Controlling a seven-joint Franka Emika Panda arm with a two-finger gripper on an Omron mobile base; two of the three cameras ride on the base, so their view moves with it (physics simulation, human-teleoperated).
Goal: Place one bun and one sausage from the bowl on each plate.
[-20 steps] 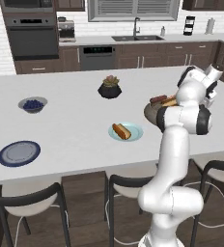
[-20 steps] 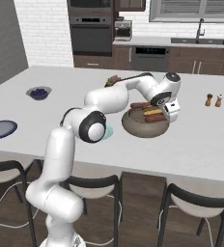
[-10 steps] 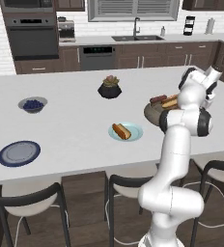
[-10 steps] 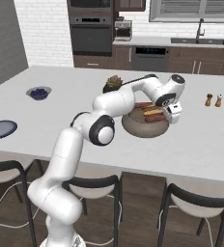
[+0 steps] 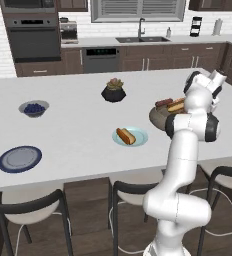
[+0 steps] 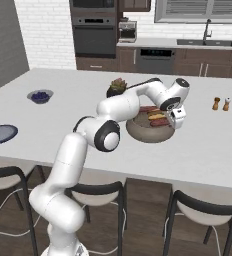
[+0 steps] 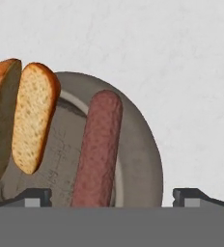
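With the claw (image 7: 112,198) released over the bowl (image 7: 143,159), centre both fingers astride the sausage (image 7: 98,147), clear of the bun (image 7: 34,123), before descending.

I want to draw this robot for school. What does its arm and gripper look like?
The arm is smooth, glossy white, built of rounded tube-like segments with dark grey round caps at the joints. The gripper sits on a boxy white hand, and its two small finger tips are dark. No loose cables show.

I can read no text, label, brand or number anywhere in my views; the oven front and the other appliances at the top of the frame are too small to make out.
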